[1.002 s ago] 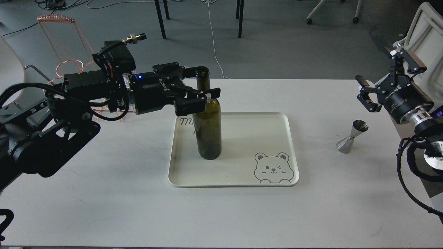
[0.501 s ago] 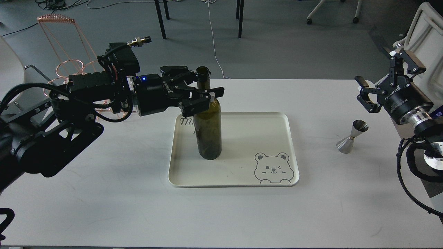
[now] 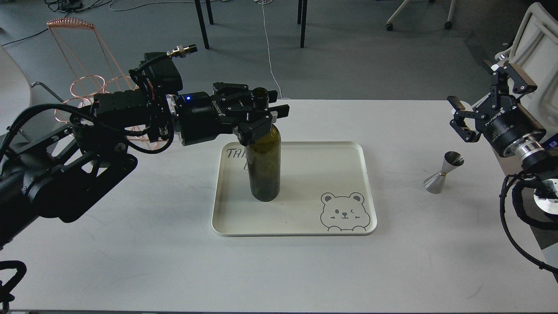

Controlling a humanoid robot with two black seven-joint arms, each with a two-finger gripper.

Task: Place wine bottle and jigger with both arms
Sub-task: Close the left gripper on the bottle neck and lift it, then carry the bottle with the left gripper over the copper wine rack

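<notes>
The wine bottle [image 3: 263, 165], dark olive-green with no label, stands upright on the left part of a cream tray [image 3: 314, 170] with a bear drawing. My left gripper [image 3: 269, 107] comes in from the left and its fingers are closed around the bottle's neck just under the mouth. The jigger [image 3: 442, 172], a small steel hourglass cup, stands wide cone down on the white table, right of the tray. My right gripper [image 3: 477, 89] hangs open and empty above and slightly right of the jigger, clear of it.
A copper wire rack [image 3: 87, 83] stands at the table's back left, behind my left arm. Chair and table legs stand on the floor beyond the table [image 3: 130, 253]. A white chair [image 3: 538, 39] is at the far right.
My left gripper has moved right and its fingers have closed from wide open onto the bottle's neck. The bottle's top has shifted slightly right. The right arm and jigger have not moved.
</notes>
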